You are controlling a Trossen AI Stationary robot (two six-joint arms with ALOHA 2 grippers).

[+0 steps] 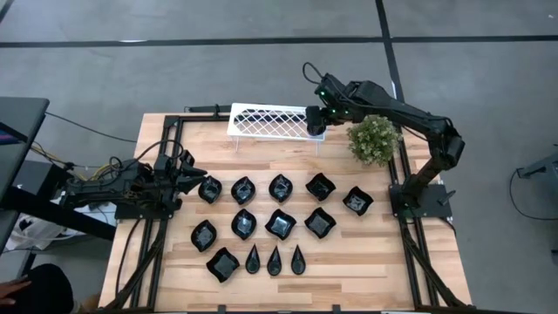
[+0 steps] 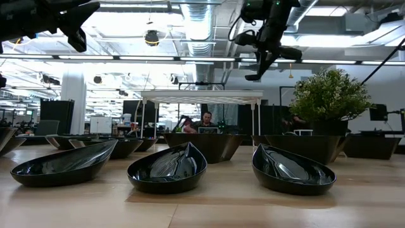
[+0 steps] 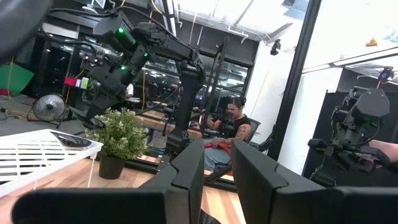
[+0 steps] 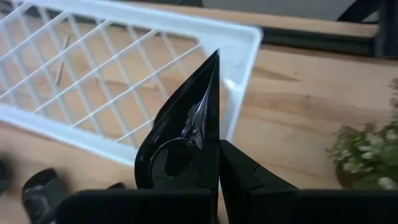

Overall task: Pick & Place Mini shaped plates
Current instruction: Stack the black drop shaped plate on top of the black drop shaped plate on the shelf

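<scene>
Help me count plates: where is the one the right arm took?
In the high view, the plate is in the right gripper, over the white rack's right end, near the plant.

I count thirteen black mini plates (image 1: 281,224) on the table (image 1: 427,270), three of them narrow teardrops, plus one more in my right gripper (image 1: 316,122); one white rack (image 1: 270,121); one plant (image 1: 373,139).

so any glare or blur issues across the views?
Low view: ceiling lights reflect off the glossy front plates. Right wrist view: the held plate in the right gripper shows streaky highlights. Left wrist view: the left gripper is soft up close.
</scene>
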